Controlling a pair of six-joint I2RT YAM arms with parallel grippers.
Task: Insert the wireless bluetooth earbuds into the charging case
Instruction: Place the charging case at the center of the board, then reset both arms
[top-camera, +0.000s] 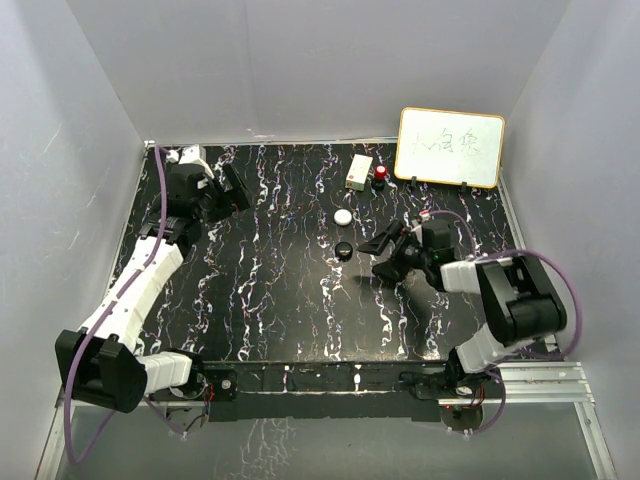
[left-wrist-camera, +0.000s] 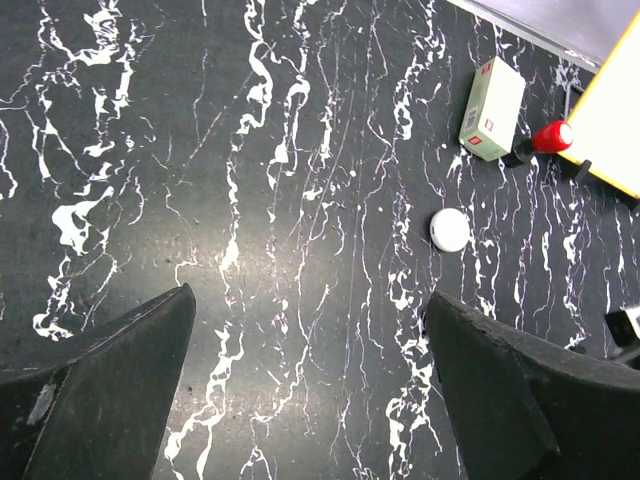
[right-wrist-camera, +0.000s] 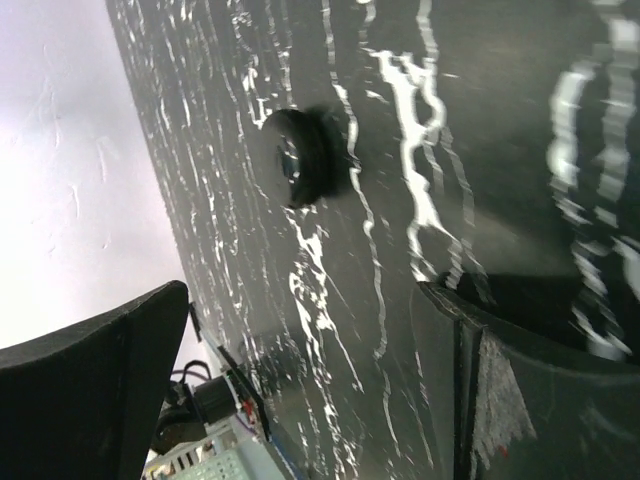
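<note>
A black round puck (top-camera: 344, 250) lies mid-table; it looks like the charging case, hollow at its centre in the right wrist view (right-wrist-camera: 300, 158). No earbuds show in any view. My right gripper (top-camera: 378, 257) hangs just right of the puck, low over the table, tilted. It is open with nothing between its fingers (right-wrist-camera: 300, 300). My left gripper (top-camera: 238, 190) is far off at the back left, open wide over bare table (left-wrist-camera: 308, 295).
A white round puck (top-camera: 343, 216) (left-wrist-camera: 449, 229) lies just behind the black one. A white box (top-camera: 359, 172) (left-wrist-camera: 492, 108) and a small red-topped object (top-camera: 380, 173) (left-wrist-camera: 552, 135) stand at the back, with a yellow-framed whiteboard (top-camera: 450, 147) to their right.
</note>
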